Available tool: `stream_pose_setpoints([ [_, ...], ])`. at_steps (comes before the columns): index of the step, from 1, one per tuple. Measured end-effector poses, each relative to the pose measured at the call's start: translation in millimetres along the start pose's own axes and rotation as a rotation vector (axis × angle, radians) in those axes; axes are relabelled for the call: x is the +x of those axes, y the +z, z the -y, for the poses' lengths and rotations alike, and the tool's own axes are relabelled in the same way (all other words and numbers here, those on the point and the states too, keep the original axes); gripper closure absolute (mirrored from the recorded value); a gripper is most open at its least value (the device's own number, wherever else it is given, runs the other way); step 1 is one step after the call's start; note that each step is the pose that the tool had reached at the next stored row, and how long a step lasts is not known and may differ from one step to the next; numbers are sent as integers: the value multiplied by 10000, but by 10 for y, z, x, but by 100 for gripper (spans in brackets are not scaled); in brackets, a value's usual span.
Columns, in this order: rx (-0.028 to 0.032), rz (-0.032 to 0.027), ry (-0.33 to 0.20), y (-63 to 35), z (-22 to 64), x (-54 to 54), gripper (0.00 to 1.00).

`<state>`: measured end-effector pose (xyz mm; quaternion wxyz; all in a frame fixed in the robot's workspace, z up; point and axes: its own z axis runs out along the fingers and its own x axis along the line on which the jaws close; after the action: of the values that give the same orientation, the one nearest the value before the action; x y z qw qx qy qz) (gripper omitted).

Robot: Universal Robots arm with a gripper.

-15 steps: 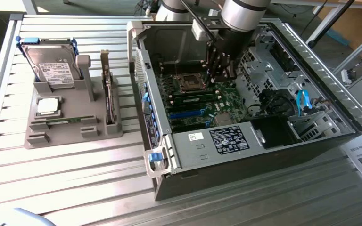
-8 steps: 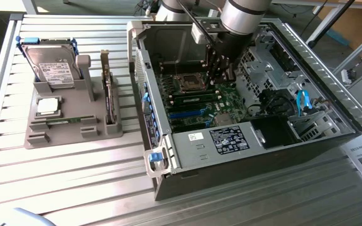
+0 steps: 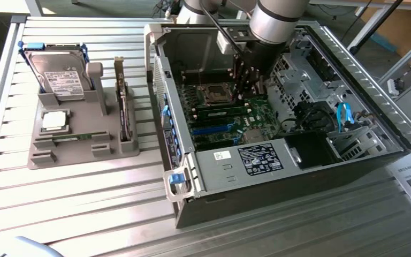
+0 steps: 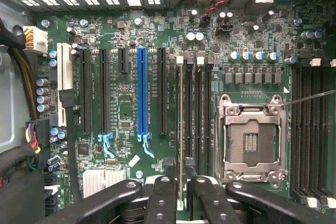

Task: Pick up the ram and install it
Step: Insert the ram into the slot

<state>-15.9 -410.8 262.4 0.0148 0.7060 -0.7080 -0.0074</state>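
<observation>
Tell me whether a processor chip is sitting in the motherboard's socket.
No: in the wrist view the socket is bare, with its contact field exposed inside the metal frame and no chip on it.

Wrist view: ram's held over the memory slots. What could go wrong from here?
1. The ram sits edge-on between the fingers, among tightly packed memory slots. A slight offset could seat it on a slot wall or in the wrong slot.
2. The open processor socket lies right beside those slots. A slip could hit its exposed contacts.
</observation>
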Motion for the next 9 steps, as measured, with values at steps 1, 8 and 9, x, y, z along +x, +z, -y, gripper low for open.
stream_pose_setpoints([
  [1,0,1,0,10,0,3,81],
  [8,0,1,1,106,3,13,81],
  [9,0,0,0,115,4,15,81],
])
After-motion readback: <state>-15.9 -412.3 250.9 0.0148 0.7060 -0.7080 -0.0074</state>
